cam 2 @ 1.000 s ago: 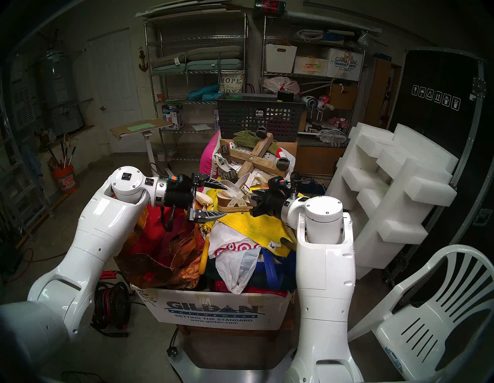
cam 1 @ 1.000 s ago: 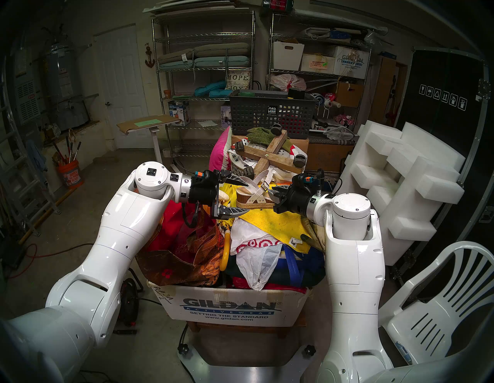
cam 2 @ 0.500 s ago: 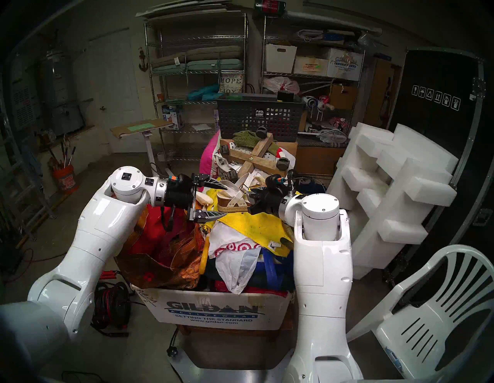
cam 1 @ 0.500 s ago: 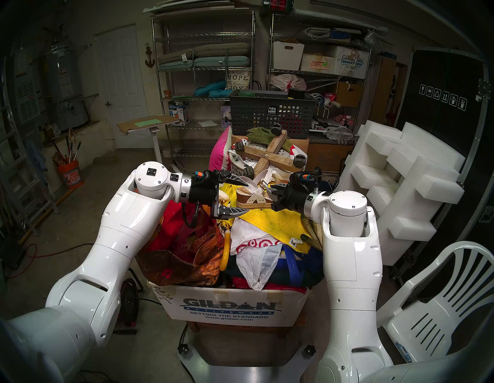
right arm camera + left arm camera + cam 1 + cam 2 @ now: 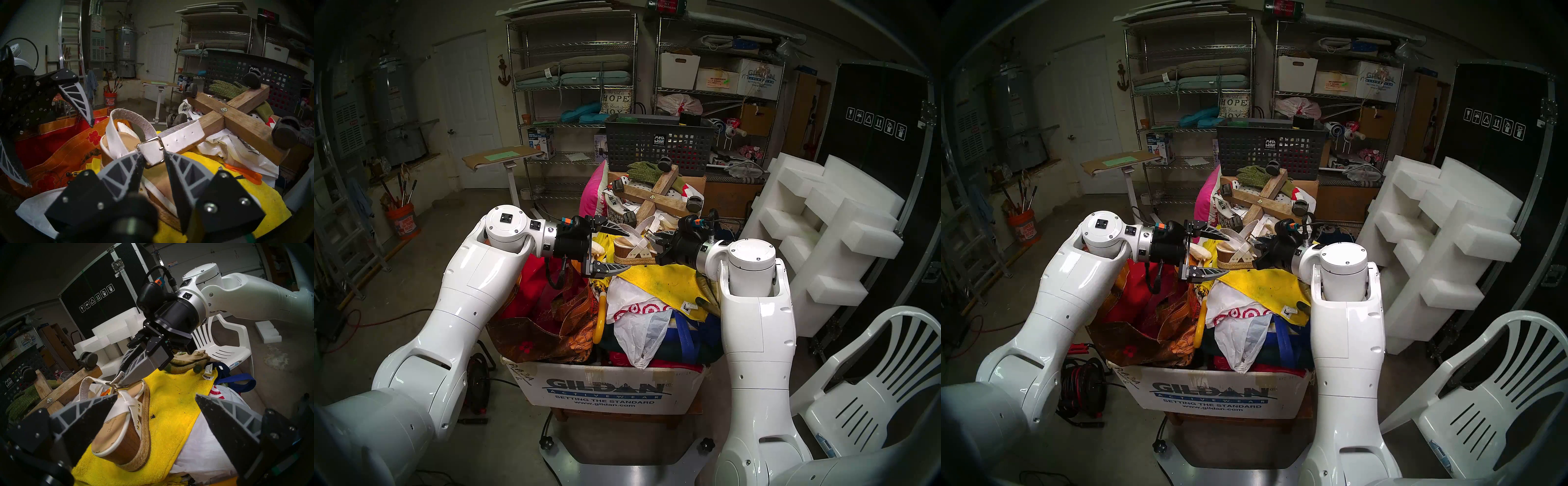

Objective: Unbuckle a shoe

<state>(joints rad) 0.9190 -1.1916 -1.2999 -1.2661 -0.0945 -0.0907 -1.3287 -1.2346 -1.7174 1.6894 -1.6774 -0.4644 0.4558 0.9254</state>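
Note:
The shoe [image 5: 633, 253] is a cream strappy platform sandal with a jute-wrapped sole, lying on a yellow towel [image 5: 667, 278]. Its heel [image 5: 119, 438] points at my left gripper [image 5: 156, 395], which is open wide, one finger on each side of the heel end without touching it. My right gripper [image 5: 153, 157] comes from the opposite side. Its jaws are partly open, with a finger on each side of the white ankle strap [image 5: 180, 137] just below the metal buckle [image 5: 149, 141]. The strap is threaded through the buckle [image 5: 121, 387].
A wooden cross with caster wheels [image 5: 660, 197] and green gloves [image 5: 644, 169] lie just behind the shoe, before a dark mesh basket [image 5: 656, 146]. Bags and cloth fill the Gildan box [image 5: 605, 390] below. Foam blocks [image 5: 829, 230] and a white chair [image 5: 873, 390] stand on the right.
My right arm has moved slightly left and forward, its fingers staying close to the strap at the buckle. The left arm and the shoe have stayed still.

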